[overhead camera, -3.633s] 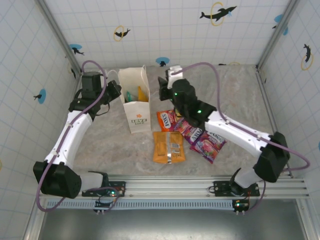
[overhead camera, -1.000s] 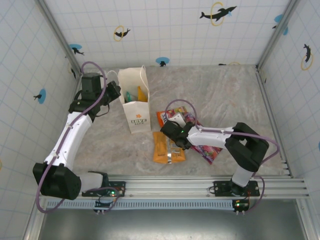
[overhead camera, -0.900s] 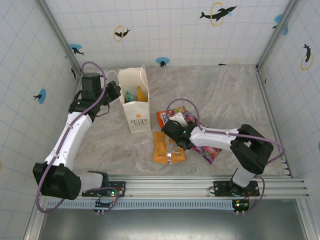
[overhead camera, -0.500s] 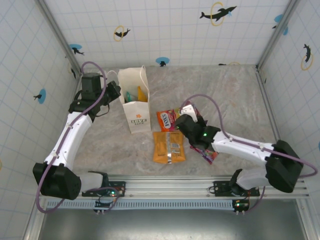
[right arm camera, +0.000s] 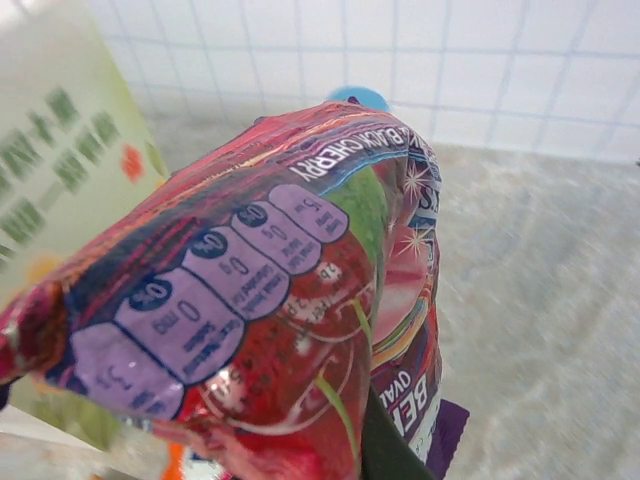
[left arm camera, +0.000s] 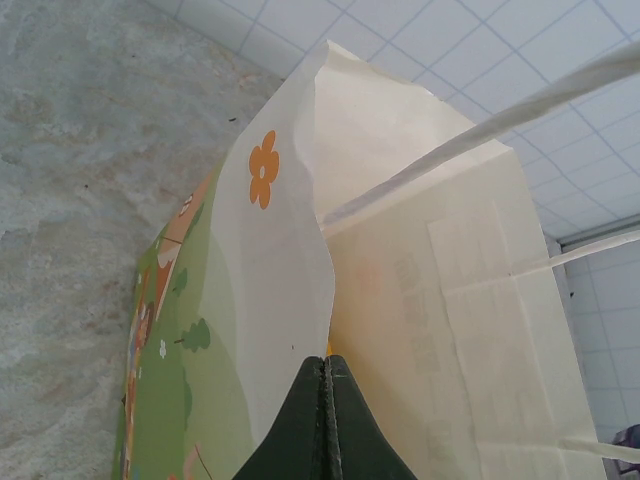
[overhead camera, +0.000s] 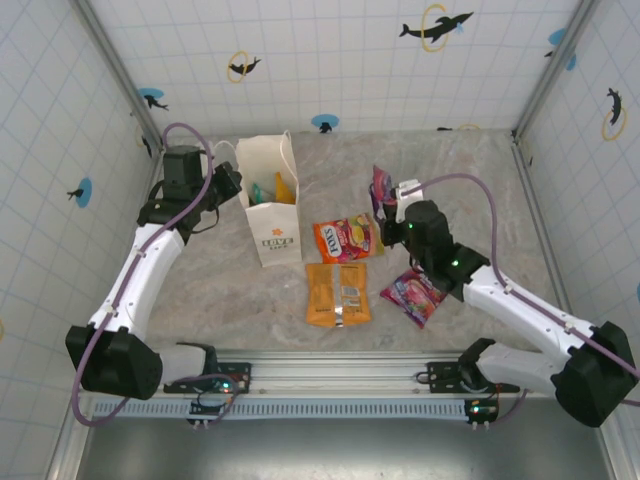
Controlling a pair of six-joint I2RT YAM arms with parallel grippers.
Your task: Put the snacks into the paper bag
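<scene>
Right fingers (right arm camera: 388, 455) tight on 1 magenta snack pkt (right arm camera: 300, 300), up right of paper bag (overhead camera: 275, 240); left fingers (left arm camera: 295, 430) pinching its rim.

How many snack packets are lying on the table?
3: red-orange packet by the paper bag, orange packet in front of it, magenta packet beside the right arm, which may hide more.

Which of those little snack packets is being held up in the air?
The magenta-purple packet, pinched in mid-air by the jaws of the right gripper. The orange packet, red-orange packet and other magenta packet lie flat on the table.
</scene>
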